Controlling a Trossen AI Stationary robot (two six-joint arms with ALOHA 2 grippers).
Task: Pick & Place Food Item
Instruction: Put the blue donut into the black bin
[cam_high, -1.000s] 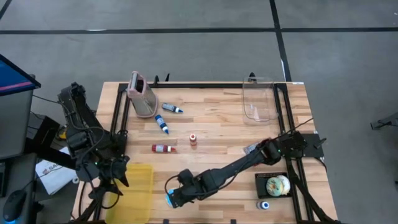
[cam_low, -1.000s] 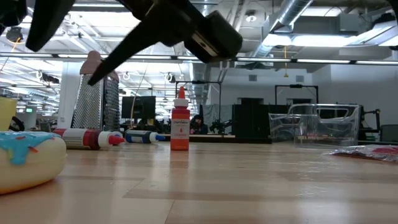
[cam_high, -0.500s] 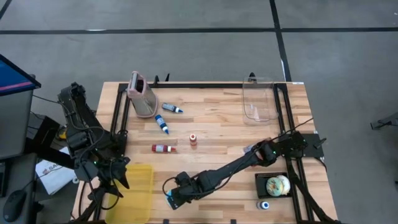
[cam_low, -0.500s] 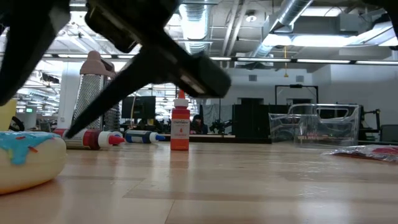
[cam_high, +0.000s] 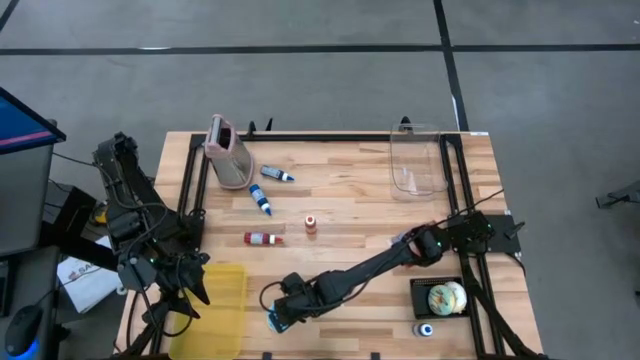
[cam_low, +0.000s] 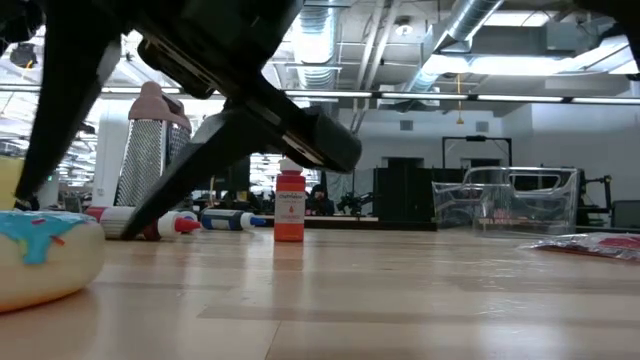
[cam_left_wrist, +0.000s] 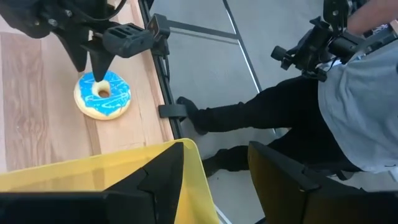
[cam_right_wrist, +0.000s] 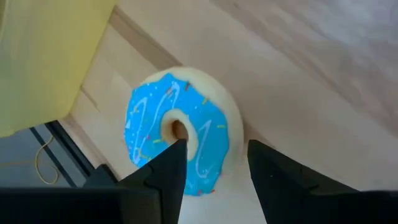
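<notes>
A doughnut with blue icing (cam_right_wrist: 177, 140) lies flat on the wooden table near its front edge, right of a yellow tray (cam_high: 225, 305). It also shows in the high view (cam_high: 271, 324) and the low view (cam_low: 45, 255). My right gripper (cam_right_wrist: 214, 146) hangs open close over it, slanting down from the table's right. One finger (cam_right_wrist: 171, 165) is over the doughnut's hole, the other (cam_right_wrist: 267, 168) past its outer rim. In the left wrist view the same gripper (cam_left_wrist: 90, 65) stands over the doughnut (cam_left_wrist: 102, 96). My left gripper (cam_left_wrist: 214, 162) waits open above the yellow tray, holding nothing. My right gripper stands with its open fingers on either side of the doughnut's ring, one at the hole (cam_left_wrist: 101, 90) and one outside. Whether a fingertip touches the icing I cannot tell. The doughnut lies flat on the table.
Farther back stand a grater (cam_high: 228, 152), two blue-capped bottles (cam_high: 260, 200), a red bottle lying flat (cam_high: 264, 238) and a small orange bottle (cam_high: 311, 223). A clear container (cam_high: 415, 165) is at the far right, a black tray with a pastry (cam_high: 445, 297) at the near right. A person (cam_left_wrist: 348, 93) sits beside the table.
My right gripper has come down toward the doughnut, staying open, and its fingers now reach to the doughnut's level. The doughnut has not moved.
</notes>
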